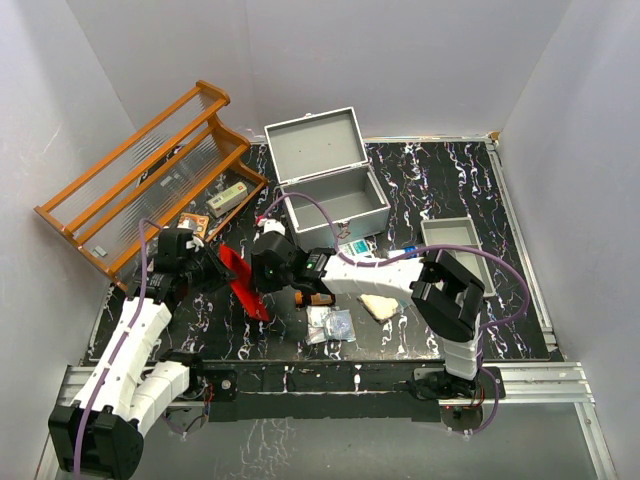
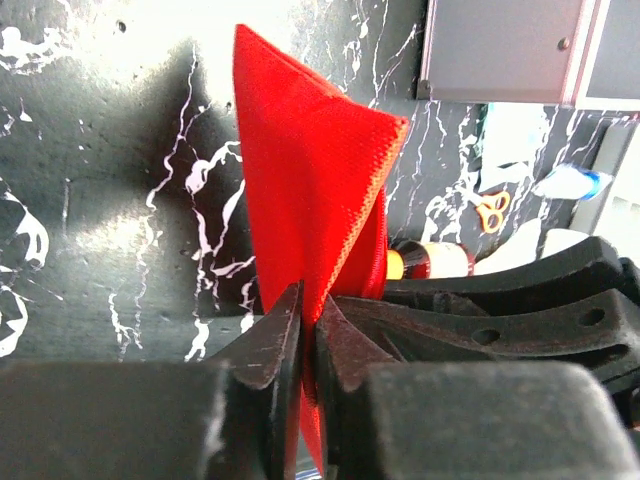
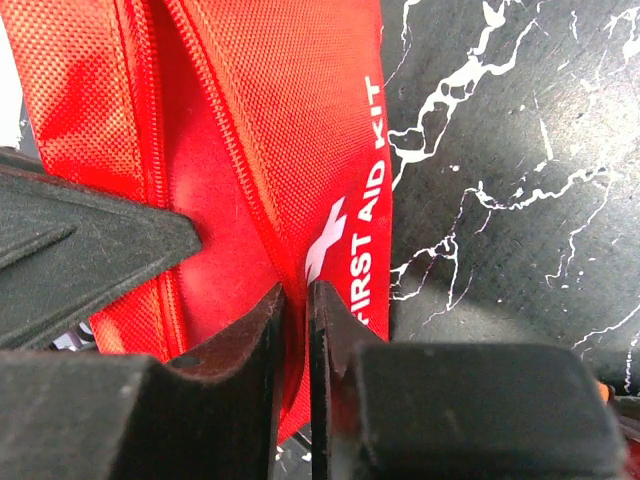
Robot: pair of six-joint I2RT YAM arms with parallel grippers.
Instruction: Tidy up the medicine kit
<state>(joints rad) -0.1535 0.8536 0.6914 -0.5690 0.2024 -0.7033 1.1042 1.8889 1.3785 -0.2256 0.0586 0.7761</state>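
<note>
From above, the medicine kit [image 1: 330,205] stands with its lid raised in the upper centre of the frame. Just below it, the left gripper [image 1: 222,268] and right gripper [image 1: 258,275] meet from either side at a red pouch [image 1: 243,290] standing on edge over the black marbled table [image 1: 440,180]. In the left wrist view, that gripper's jaws are pinched together on the pouch's lower edge, with the kit's grey wall at upper right. In the right wrist view, the right jaws are clamped on the fabric beside the white words FIRST AID KIT.
</note>
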